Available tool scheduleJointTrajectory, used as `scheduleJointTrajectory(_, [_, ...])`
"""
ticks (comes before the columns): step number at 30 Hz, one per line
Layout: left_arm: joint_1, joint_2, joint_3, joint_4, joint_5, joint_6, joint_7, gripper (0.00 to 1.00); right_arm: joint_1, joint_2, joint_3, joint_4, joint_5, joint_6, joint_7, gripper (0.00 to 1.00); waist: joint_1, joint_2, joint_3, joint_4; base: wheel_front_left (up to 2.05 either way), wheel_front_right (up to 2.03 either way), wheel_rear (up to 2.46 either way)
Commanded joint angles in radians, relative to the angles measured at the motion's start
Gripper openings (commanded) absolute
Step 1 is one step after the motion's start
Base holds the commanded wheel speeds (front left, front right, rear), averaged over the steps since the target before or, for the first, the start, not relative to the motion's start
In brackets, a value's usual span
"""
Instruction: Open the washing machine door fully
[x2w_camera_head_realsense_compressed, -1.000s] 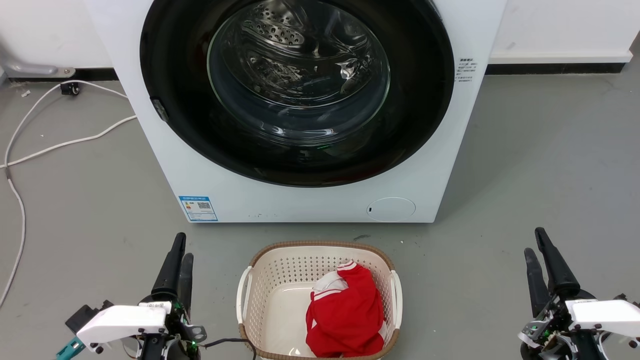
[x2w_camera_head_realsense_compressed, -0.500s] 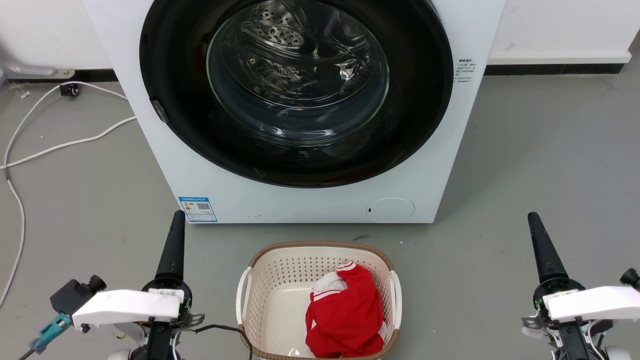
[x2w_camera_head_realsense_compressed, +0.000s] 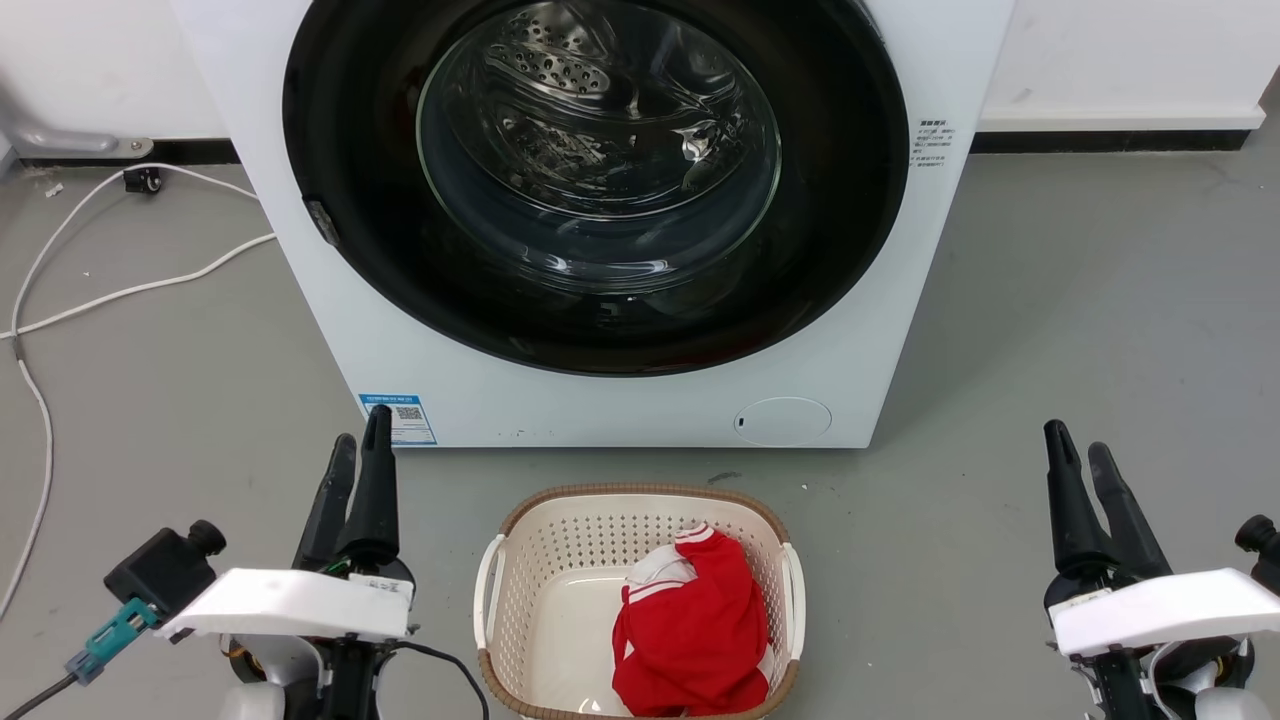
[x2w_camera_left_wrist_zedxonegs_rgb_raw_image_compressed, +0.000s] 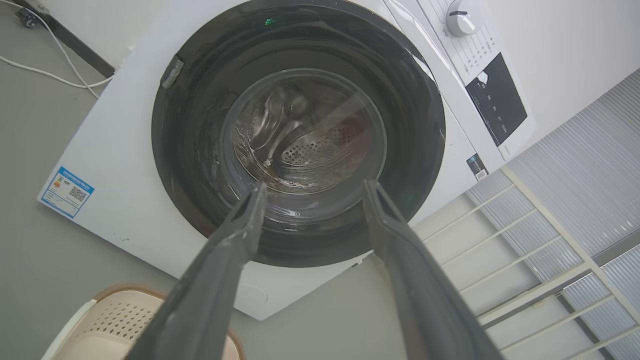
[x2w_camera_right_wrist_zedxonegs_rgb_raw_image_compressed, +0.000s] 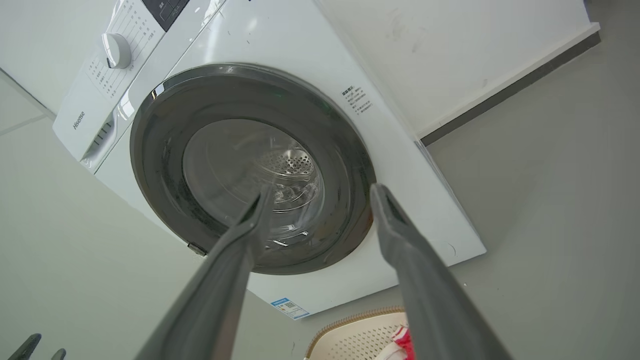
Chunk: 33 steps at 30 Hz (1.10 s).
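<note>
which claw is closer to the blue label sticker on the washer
Left. The left claw points up just beside the blue label sticker in the head view; the right claw is far across, past the other side of the washing machine.

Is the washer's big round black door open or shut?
Shut. The glossy black round door sits flush against the white washing machine.
</note>
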Motion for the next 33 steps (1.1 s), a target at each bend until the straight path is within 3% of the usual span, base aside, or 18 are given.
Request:
scheduleJointTrajectory(1, [-0.012, 0.003, -0.008, -0.019, 0.044, -0.001, -0.012, 1.00, -0.006, 0.000, 0.001, -0.021, -0.047, 0.000, -0.007, 1.00, 0.0000, 0.0000, -0.001, -0.001, 0.00, 0.00, 0.00])
scheduleJointTrajectory(14, [-0.008, 0.003, -0.039, -0.035, 0.286, 0.030, -0.053, 1.00, 0.008, 0.001, 0.015, -0.052, -0.264, 0.000, -0.025, 1.00, 0.0000, 0.0000, -0.003, -0.005, 0.00, 0.00, 0.00])
scheduleJointTrajectory(33, [0.000, 0.014, -0.071, -0.019, 0.509, 0.052, -0.101, 1.00, 0.016, 0.002, 0.029, -0.055, -0.500, 0.000, -0.026, 1.00, 0.0000, 0.0000, -0.007, -0.007, 0.00, 0.00, 0.00])
